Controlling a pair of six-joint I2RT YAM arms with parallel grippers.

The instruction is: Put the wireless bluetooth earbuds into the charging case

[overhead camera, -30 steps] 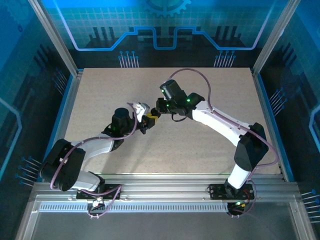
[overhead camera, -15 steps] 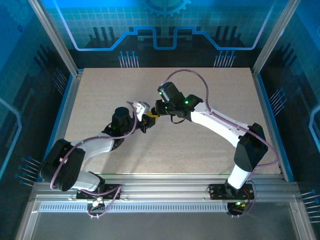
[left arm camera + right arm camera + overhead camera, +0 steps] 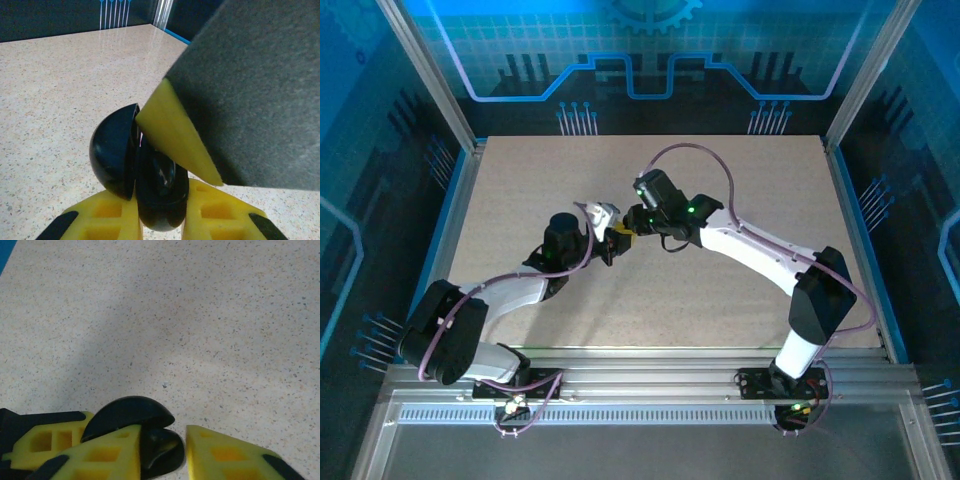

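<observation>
Right pincer (image 3: 163,432) has slid closer, its fingers now a little apart on either side of the open black charging case (image 3: 114,155), which the left pincer (image 3: 160,212) squeezes tight. Looks like an earbud is being dropped in; I cannot spot it. Next: lift away gently.
</observation>
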